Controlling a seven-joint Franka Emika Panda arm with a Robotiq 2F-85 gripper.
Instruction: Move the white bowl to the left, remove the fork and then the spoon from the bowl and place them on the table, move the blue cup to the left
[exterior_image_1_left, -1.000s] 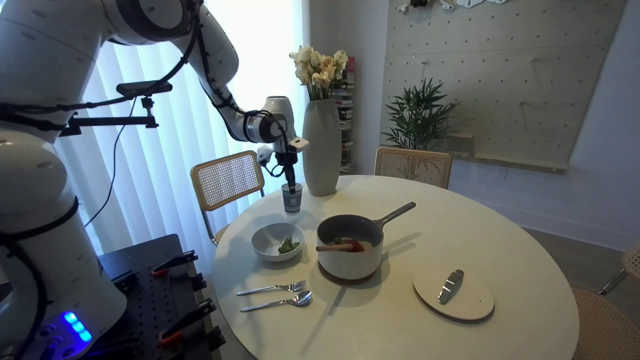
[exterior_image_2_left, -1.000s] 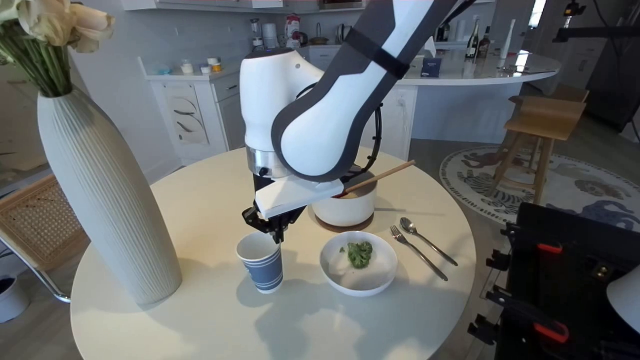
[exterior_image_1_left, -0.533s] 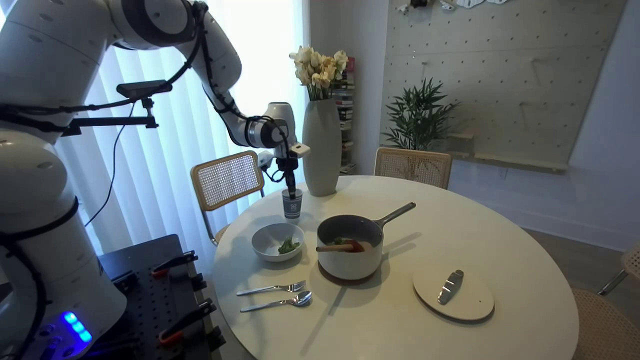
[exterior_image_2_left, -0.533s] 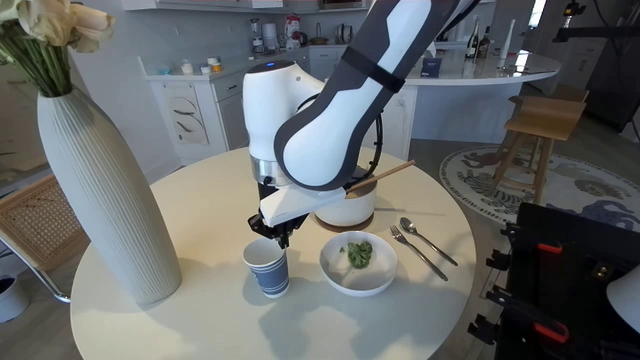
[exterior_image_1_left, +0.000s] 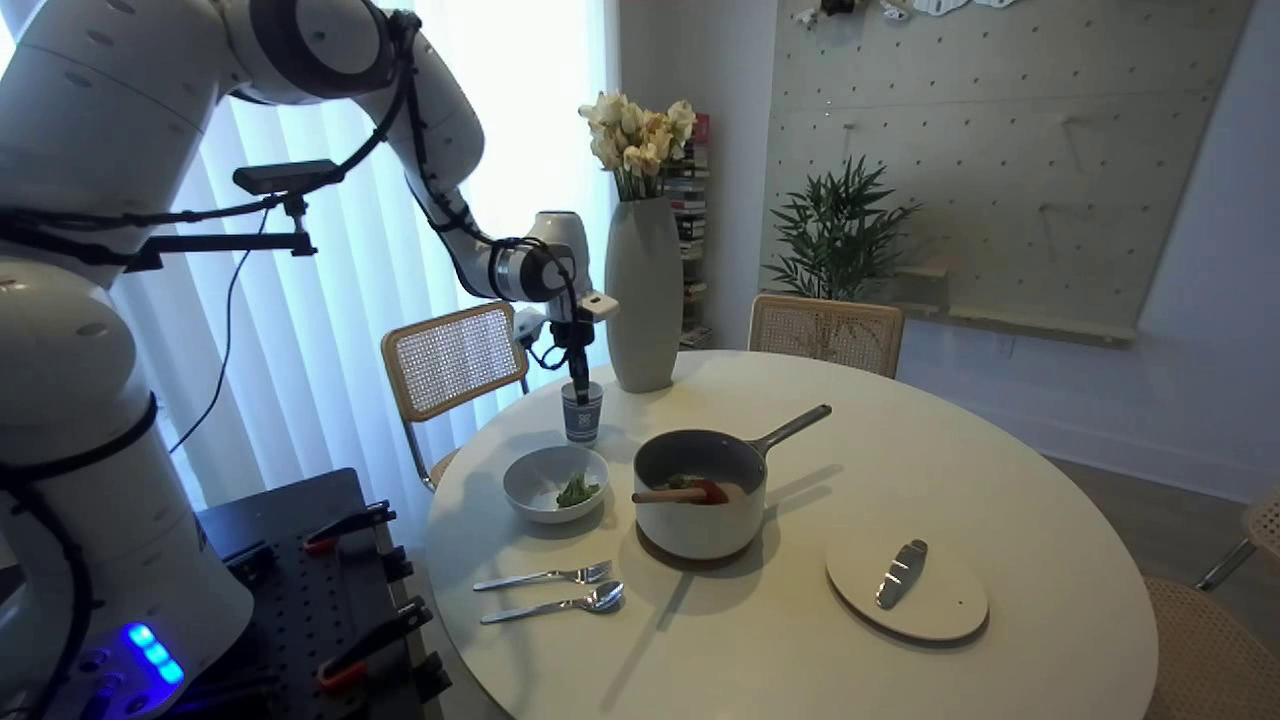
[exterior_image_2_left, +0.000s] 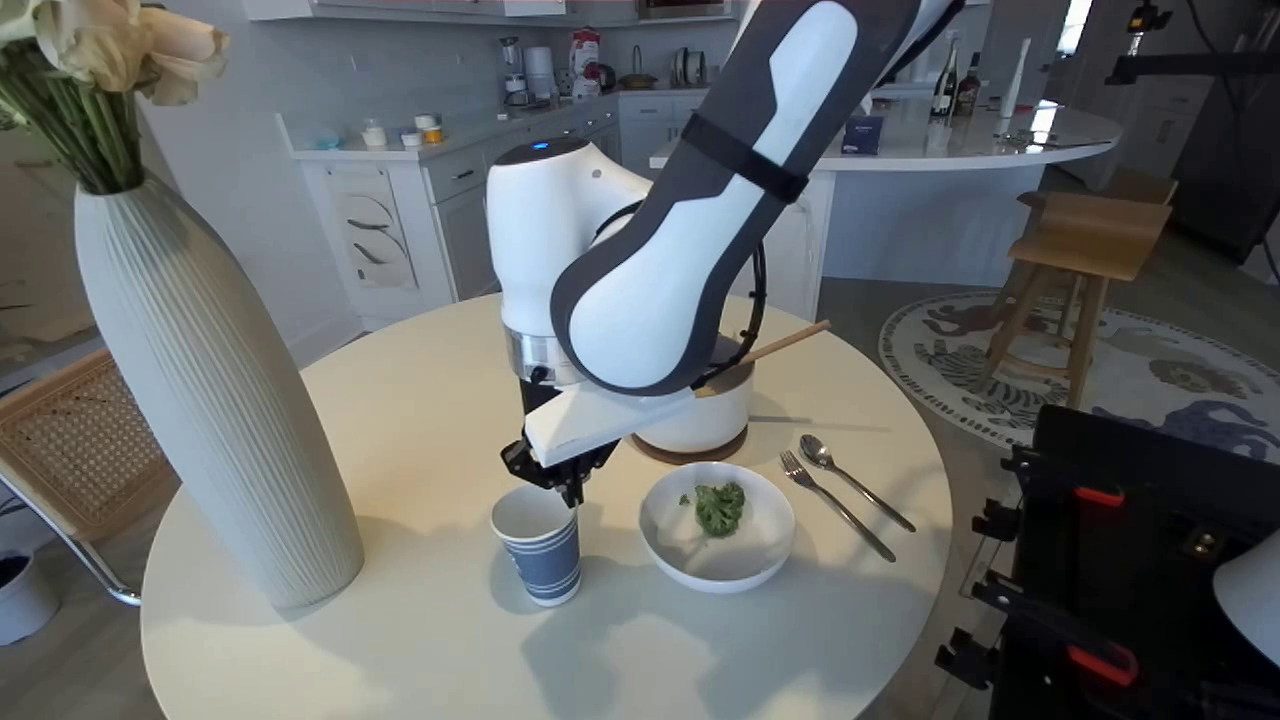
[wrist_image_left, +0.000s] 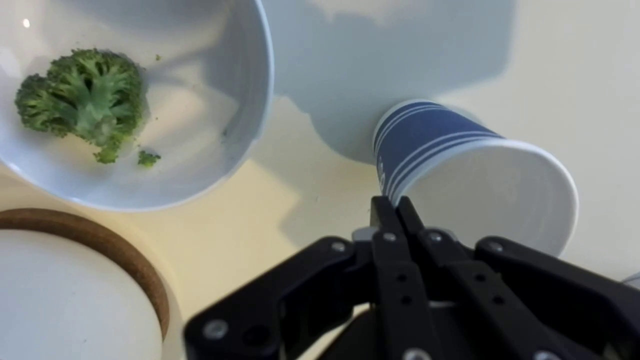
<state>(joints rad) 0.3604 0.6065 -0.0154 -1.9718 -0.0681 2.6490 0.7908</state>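
Note:
The blue cup (exterior_image_1_left: 582, 418) is blue with white stripes and a white inside. It stands nearly upright, slightly tilted, beside the white bowl (exterior_image_1_left: 528, 490) in both exterior views (exterior_image_2_left: 548, 562). My gripper (wrist_image_left: 392, 202) is shut on the cup's rim, one finger inside and one outside; the cup's side shows in the wrist view (wrist_image_left: 430, 132). I cannot tell whether the cup's base touches the table (exterior_image_1_left: 760, 650). The bowl holds broccoli (wrist_image_left: 95, 100). The fork (exterior_image_2_left: 840, 507) and the spoon (exterior_image_2_left: 816, 450) lie side by side on the table, outside the bowl.
A saucepan (exterior_image_1_left: 700, 530) with a wooden-handled utensil stands on a brown trivet near the bowl. A tall white vase (exterior_image_1_left: 642, 290) with flowers stands behind the cup. A flat pale disc (exterior_image_1_left: 950, 590) with a metal handle lies farther across the table. Chairs surround the table.
My gripper, shut on the cup, has moved down and carried the cup a short way from the vase towards the bowl. The bowl, fork, spoon and saucepan have not moved.

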